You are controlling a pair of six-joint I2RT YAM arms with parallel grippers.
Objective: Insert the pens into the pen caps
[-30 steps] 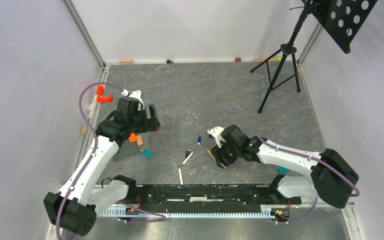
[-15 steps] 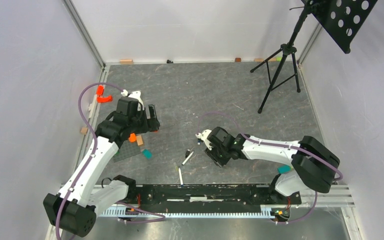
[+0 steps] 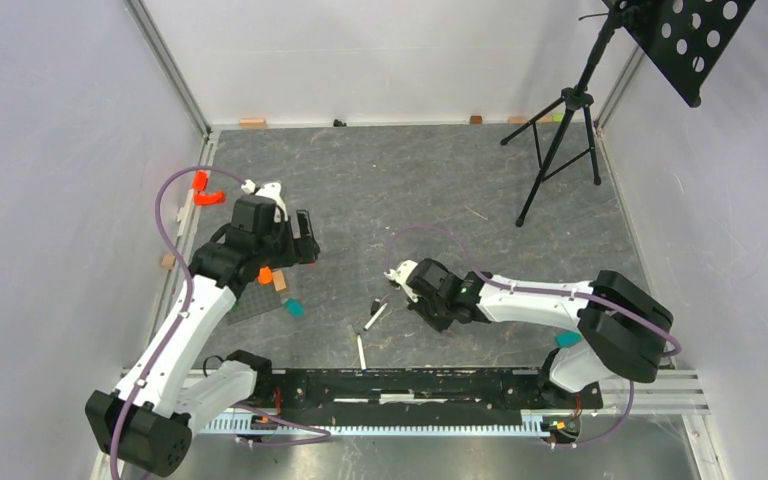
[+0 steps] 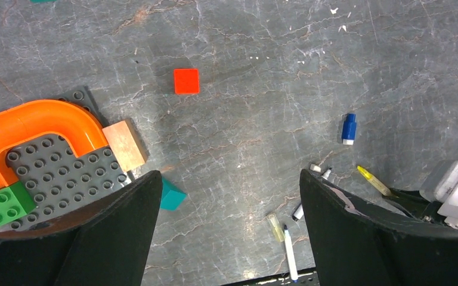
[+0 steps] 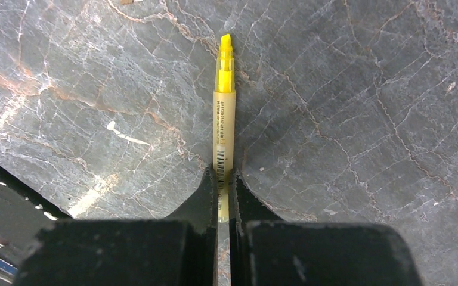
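My right gripper (image 5: 223, 174) is shut on the yellow-olive pen (image 5: 223, 119), low over the floor. It grips the pen at its rear end. The bright yellow tip points away from the wrist. From above, this gripper (image 3: 422, 305) sits mid-floor, just right of two white pens (image 3: 375, 316) (image 3: 361, 352). In the left wrist view the blue pen cap (image 4: 349, 128) lies above the yellow-olive pen (image 4: 374, 182). One white pen (image 4: 289, 259) and a pale clear cap (image 4: 275, 226) lie lower down. My left gripper (image 4: 229, 179) hangs open and holds nothing, high at the left (image 3: 305, 240).
A red cube (image 4: 186, 81), teal cube (image 4: 172, 195), wooden block (image 4: 125, 146), orange arch (image 4: 30, 128) and green brick (image 4: 0, 205) sit on or around a grey baseplate (image 4: 59, 173) under the left arm. A black tripod (image 3: 560, 130) stands back right.
My right arm has swung left towards the white pens and its jaws have closed onto the yellow-olive pen. The left arm has stayed still and open.
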